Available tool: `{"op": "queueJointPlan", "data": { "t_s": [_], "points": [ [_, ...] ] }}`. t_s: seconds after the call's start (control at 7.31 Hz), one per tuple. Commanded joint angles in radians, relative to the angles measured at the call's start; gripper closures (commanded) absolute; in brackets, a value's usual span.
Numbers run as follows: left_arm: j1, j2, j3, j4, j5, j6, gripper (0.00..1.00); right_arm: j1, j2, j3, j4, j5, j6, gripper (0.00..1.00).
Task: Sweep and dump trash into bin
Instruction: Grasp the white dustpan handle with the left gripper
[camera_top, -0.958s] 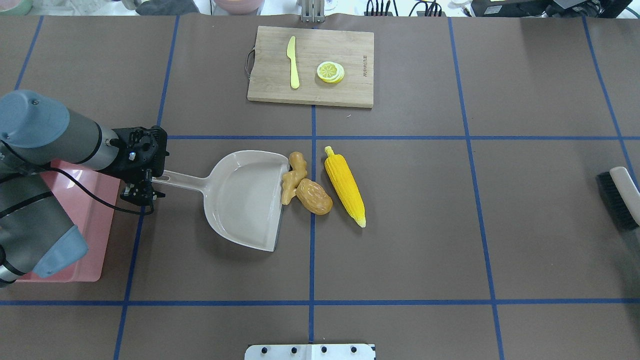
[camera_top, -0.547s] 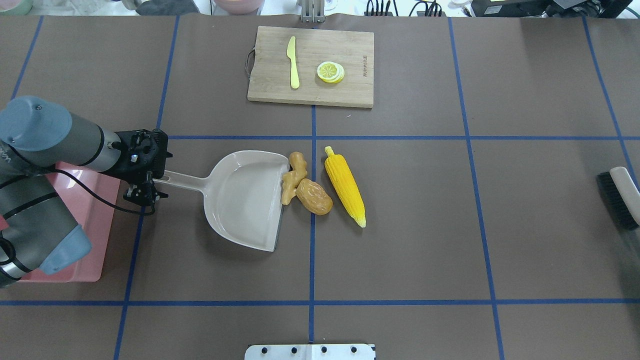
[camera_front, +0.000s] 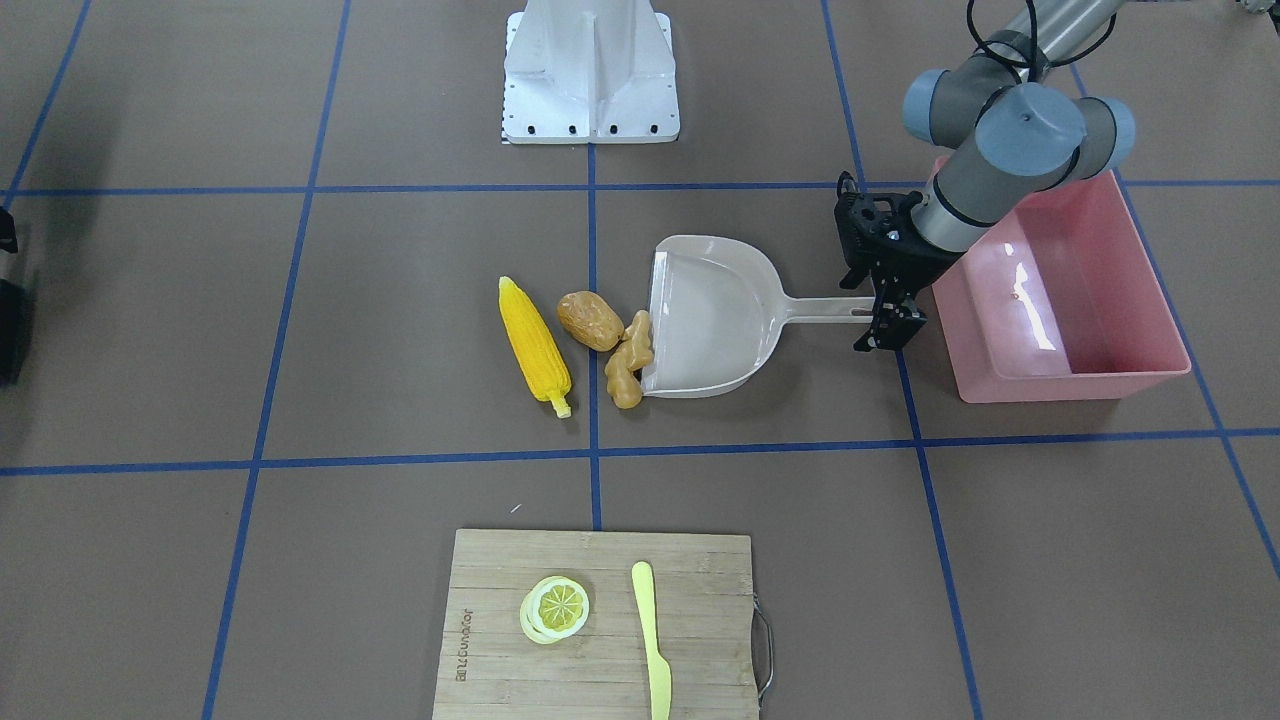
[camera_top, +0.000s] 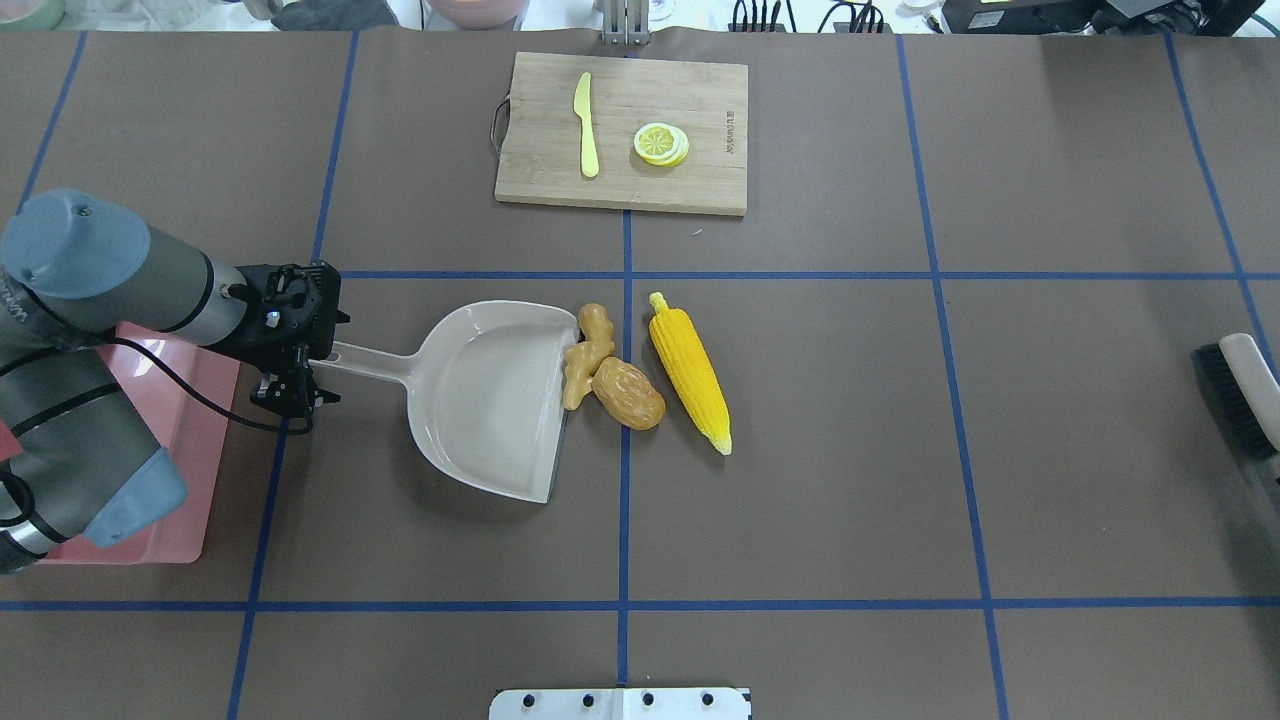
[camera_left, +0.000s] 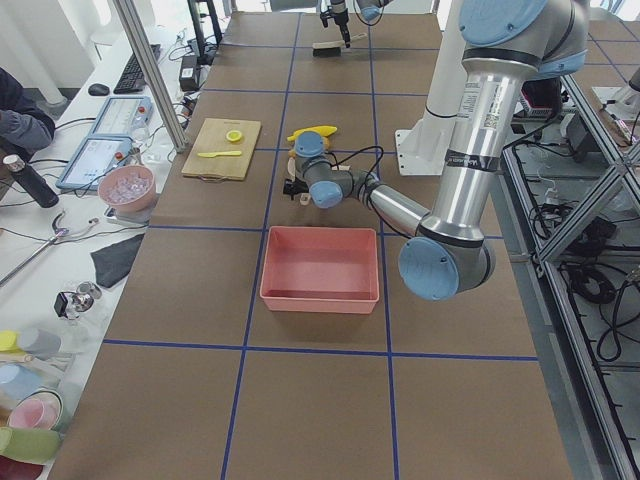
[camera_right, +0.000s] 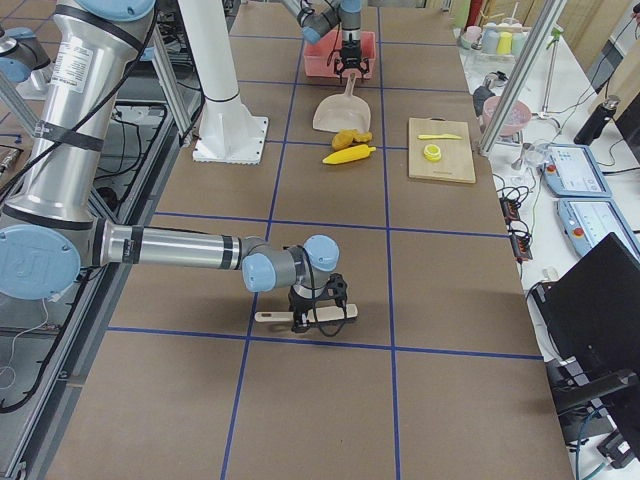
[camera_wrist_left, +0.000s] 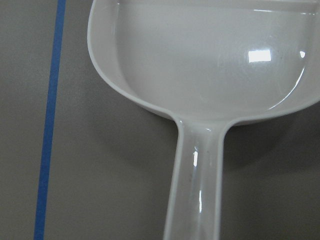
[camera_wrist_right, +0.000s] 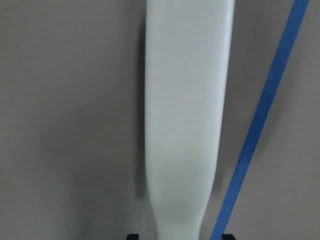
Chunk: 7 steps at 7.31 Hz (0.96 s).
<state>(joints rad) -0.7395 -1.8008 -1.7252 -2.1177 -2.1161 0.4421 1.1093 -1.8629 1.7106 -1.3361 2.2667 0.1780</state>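
Front-facing view: a yellow corn cob (camera_front: 535, 345), a brown potato piece (camera_front: 589, 320) and a tan ginger root (camera_front: 628, 360) lie at the open lip of a beige dustpan (camera_front: 710, 315), the ginger touching it. The pink bin (camera_front: 1075, 385) sits just past the handle's end. The left gripper (camera_front: 888, 318) straddles that end; it is open. Overhead view: a brush (camera_top: 1232, 400) lies at the picture's right edge, well apart from the trash. Right side view: the right gripper (camera_right: 318, 305) hangs over the brush. Right wrist view: black fingertips (camera_wrist_right: 223, 236) stand clear on both sides of the pale brush handle, closing. The toys look light, rigid and smooth, and likely to roll. They are better swept than pinched.
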Motion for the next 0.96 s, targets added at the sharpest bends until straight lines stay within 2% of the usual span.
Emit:
{"op": "queueJointPlan", "data": {
  "t_s": [0.0,0.14,0.27,0.55,0.82],
  "points": [
    [0.002,-0.005,-0.001,0.033,-0.048,-0.009,0.03,0.001,-0.005,-0.002,-0.015,-0.006,-0.002,0.71],
    [0.0,-0.006,0.001,0.035,-0.047,-0.035,0.03,0.004,-0.009,0.003,-0.015,-0.006,-0.005,0.94],
    [0.0,-0.009,-0.001,0.033,-0.045,-0.019,0.03,0.012,-0.007,0.007,-0.015,0.005,-0.009,1.0],
    [0.002,-0.018,0.009,0.03,-0.041,-0.006,0.03,0.047,0.007,0.033,-0.066,0.058,-0.011,1.0],
    [0.002,-0.018,0.01,0.032,-0.045,-0.009,0.03,0.072,0.046,0.069,-0.103,0.073,-0.005,1.0]
  ]
}}
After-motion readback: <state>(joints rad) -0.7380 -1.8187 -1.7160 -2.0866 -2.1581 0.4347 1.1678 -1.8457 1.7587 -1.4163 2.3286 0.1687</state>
